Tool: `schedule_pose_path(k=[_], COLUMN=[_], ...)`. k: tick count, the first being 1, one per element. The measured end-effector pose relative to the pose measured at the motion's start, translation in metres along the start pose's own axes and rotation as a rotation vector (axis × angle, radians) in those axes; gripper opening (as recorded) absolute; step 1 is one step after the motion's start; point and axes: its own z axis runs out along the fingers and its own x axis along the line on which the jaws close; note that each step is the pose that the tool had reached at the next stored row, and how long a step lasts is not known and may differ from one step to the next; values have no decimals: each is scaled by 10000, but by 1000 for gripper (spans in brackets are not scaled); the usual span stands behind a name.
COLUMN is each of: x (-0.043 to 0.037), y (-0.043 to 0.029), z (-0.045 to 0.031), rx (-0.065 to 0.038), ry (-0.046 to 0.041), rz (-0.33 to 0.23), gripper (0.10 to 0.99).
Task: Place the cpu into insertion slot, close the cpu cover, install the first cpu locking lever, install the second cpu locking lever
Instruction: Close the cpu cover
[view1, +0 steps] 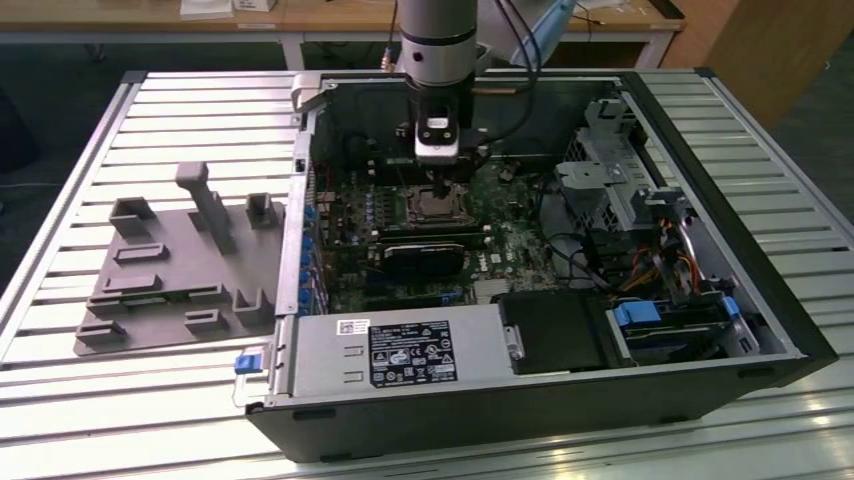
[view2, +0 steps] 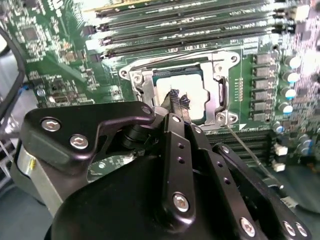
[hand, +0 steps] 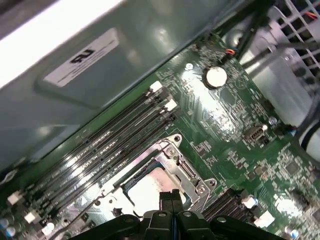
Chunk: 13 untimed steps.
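Observation:
My gripper (view1: 445, 175) hangs straight down into the open computer case, right above the insertion slot (view1: 434, 205) on the green board. The cpu (view2: 192, 97) lies flat in the slot, its silver top showing through the window of the cpu cover (view2: 142, 82), which lies down around it. In both wrist views the fingertips (view2: 178, 102) are pressed together just over the cpu (hand: 145, 187), with nothing seen between them. A thin metal locking lever (view2: 242, 145) sticks out slanted beside the cover (hand: 175, 160).
Long black memory slots (view2: 175, 30) run beside the socket. A black card (view1: 427, 260) sits nearer the camera, then the power supply (view1: 387, 355). Drive cages and cables (view1: 627, 190) fill the case's right side. A grey fixture plate (view1: 174, 270) lies on the slatted table, exterior view's left.

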Motion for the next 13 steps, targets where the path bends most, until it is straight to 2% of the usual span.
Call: schedule_pose_path(k=[13], x=[2], y=[-1], z=[14], rx=[-162], ry=[-22], rz=[-2355], gripper=[102])
